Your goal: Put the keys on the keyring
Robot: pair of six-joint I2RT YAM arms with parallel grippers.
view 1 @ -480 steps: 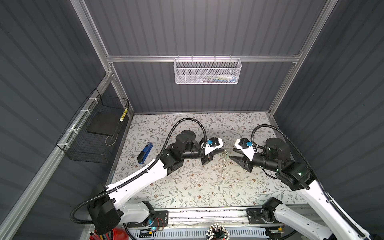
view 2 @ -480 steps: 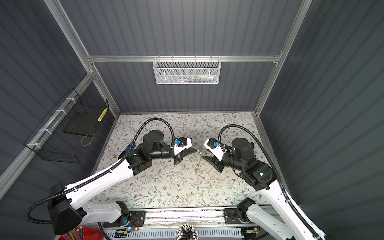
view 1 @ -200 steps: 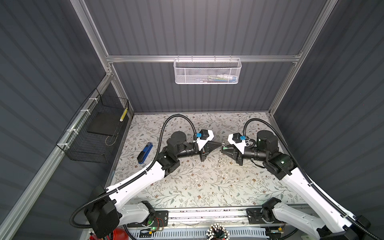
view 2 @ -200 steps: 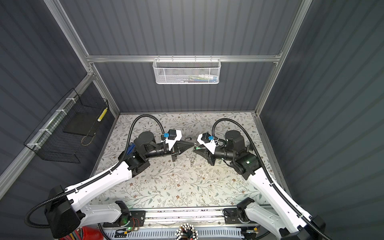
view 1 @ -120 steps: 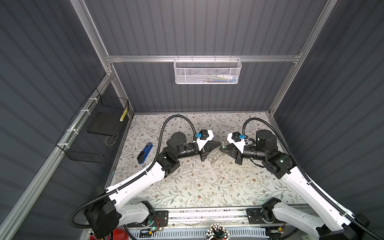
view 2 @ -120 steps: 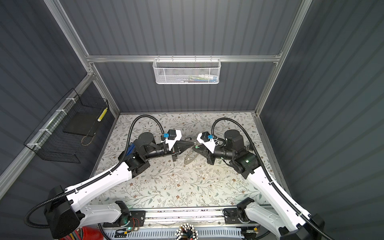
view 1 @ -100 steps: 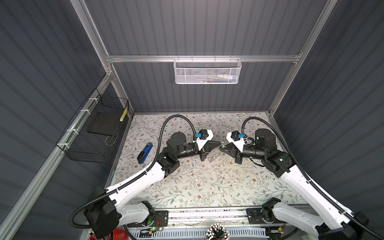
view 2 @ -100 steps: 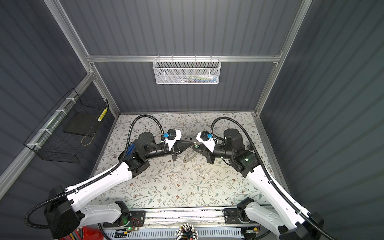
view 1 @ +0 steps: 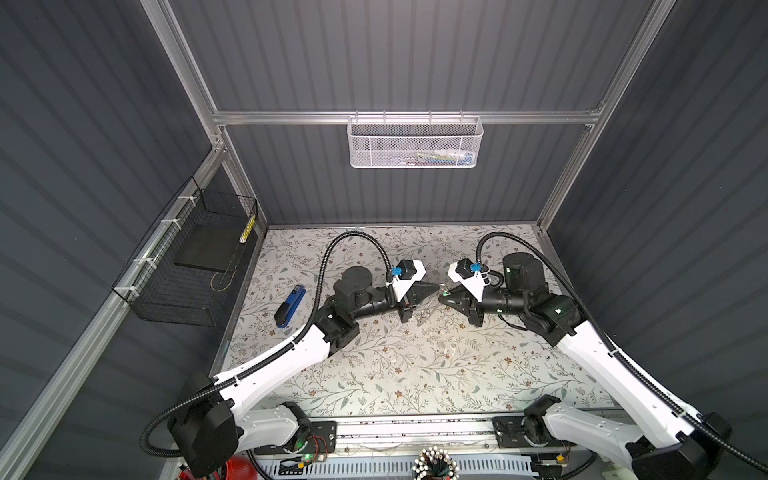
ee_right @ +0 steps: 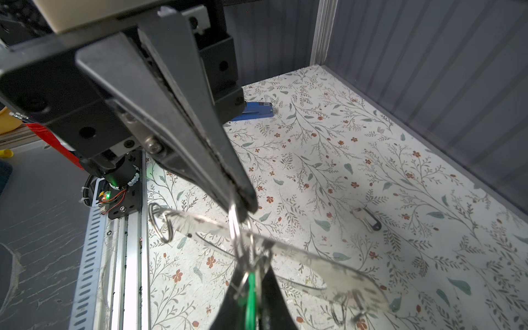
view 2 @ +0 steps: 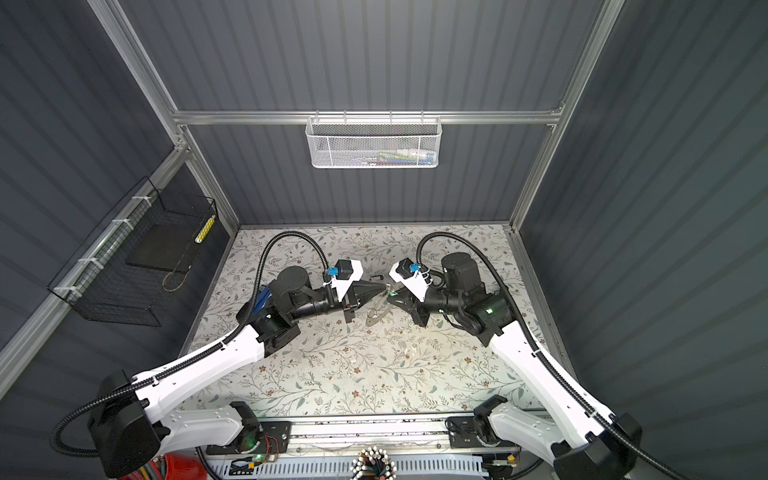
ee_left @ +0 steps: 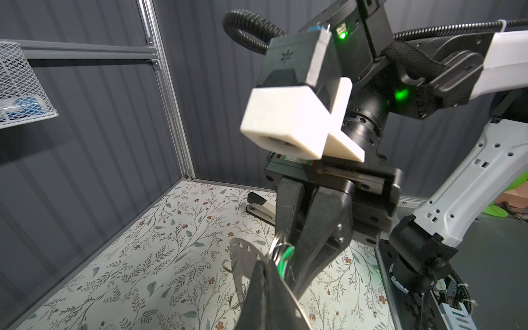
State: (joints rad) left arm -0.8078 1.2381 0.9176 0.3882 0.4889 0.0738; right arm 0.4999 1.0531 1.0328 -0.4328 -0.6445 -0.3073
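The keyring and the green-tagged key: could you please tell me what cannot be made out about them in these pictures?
- Whether the green-tagged key is threaded onto the keyring: right wrist view, blurred there, and the right gripper covers the joint.
- Part of the keyring's rim: left wrist view, hidden behind the left gripper.
- Both things in both top views: too small, squeezed between the grippers.

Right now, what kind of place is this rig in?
Likely an enclosed robot test cell: grey ribbed wall panels on aluminium framing, left arm and right arm mounted on a rail by the floral tabletop, a white mesh basket hung from the frame.
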